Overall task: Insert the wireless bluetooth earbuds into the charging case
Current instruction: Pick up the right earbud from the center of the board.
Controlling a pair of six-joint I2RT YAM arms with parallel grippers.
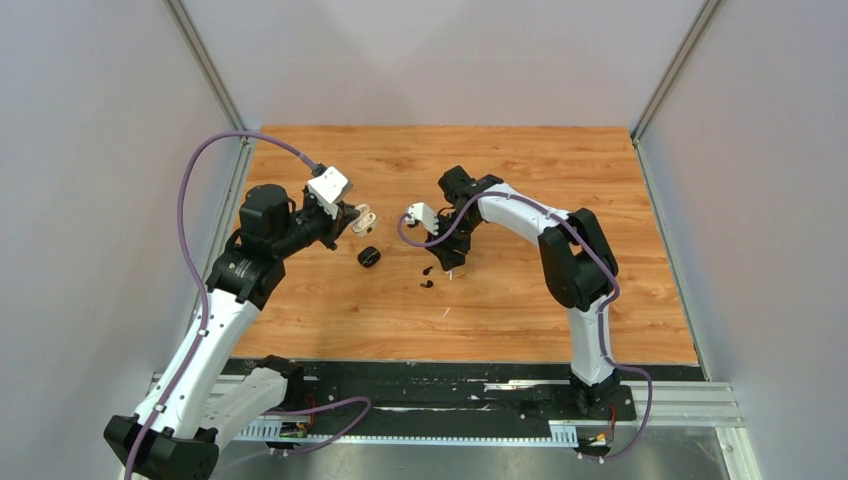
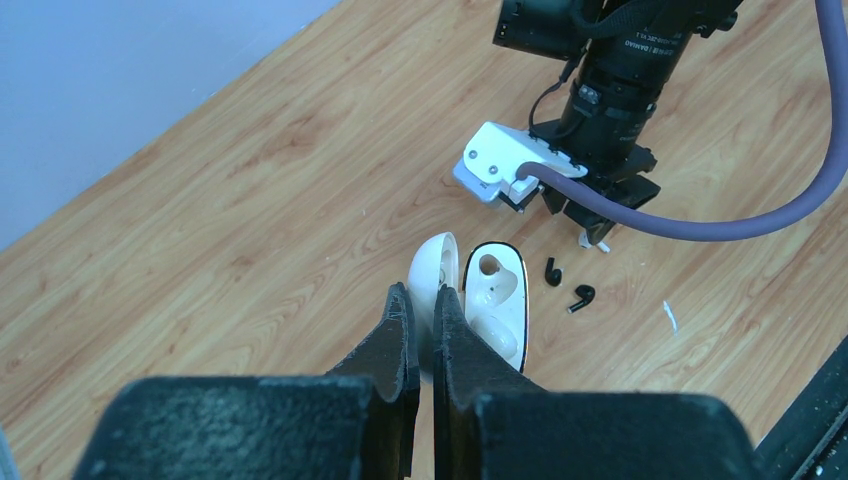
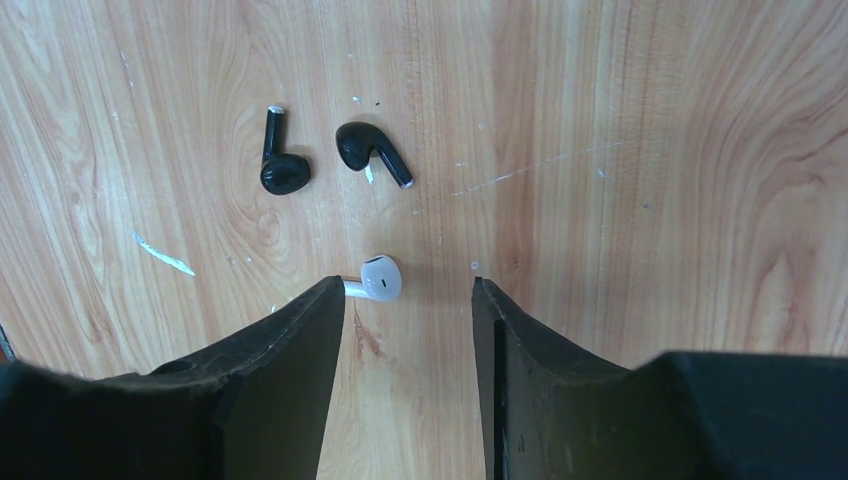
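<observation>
My left gripper [image 2: 422, 295] is shut on the lid of an open white charging case [image 2: 497, 300] and holds it above the table; it also shows in the top view [image 1: 365, 218]. The case's upper slot is empty and a white earbud [image 2: 503, 338] sits in the lower slot. My right gripper [image 3: 407, 284] is open and low over the table, with a loose white earbud [image 3: 381, 278] lying at its left fingertip. Two black earbuds [image 3: 283, 172] [image 3: 372, 150] lie just beyond it. In the top view the right gripper [image 1: 450, 262] is right of the black earbuds [image 1: 427, 277].
A black charging case [image 1: 369, 257] lies on the wooden table [image 1: 520, 300] below the left gripper. The right arm's purple cable [image 2: 700, 225] crosses the left wrist view. Grey walls stand on both sides.
</observation>
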